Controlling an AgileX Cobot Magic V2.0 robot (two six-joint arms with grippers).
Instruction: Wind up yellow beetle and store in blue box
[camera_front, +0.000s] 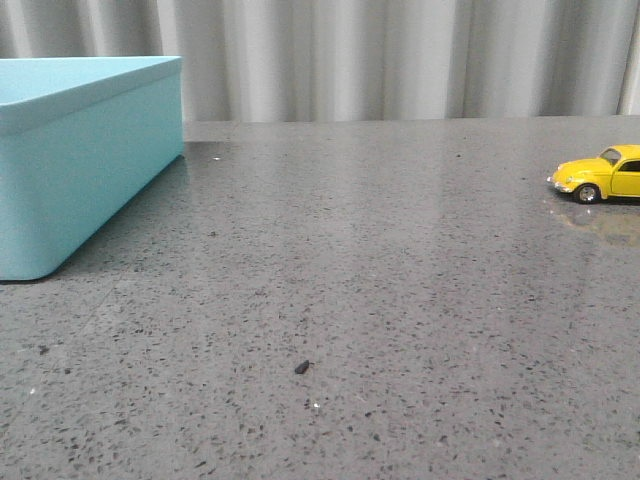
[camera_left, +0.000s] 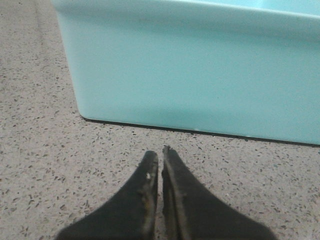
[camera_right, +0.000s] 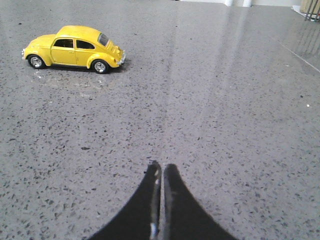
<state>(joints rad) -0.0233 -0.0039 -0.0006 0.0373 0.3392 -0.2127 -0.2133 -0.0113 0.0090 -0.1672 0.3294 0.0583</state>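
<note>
The yellow beetle stands on its wheels at the far right of the grey table, cut by the frame edge. In the right wrist view the yellow beetle is side-on, well ahead of my right gripper, which is shut and empty. The blue box stands at the far left of the table. In the left wrist view its blue wall fills the view just ahead of my left gripper, which is shut and empty above the table. Neither gripper shows in the front view.
The speckled grey table runs back to a grey curtain. A small dark crumb lies near the middle front.
</note>
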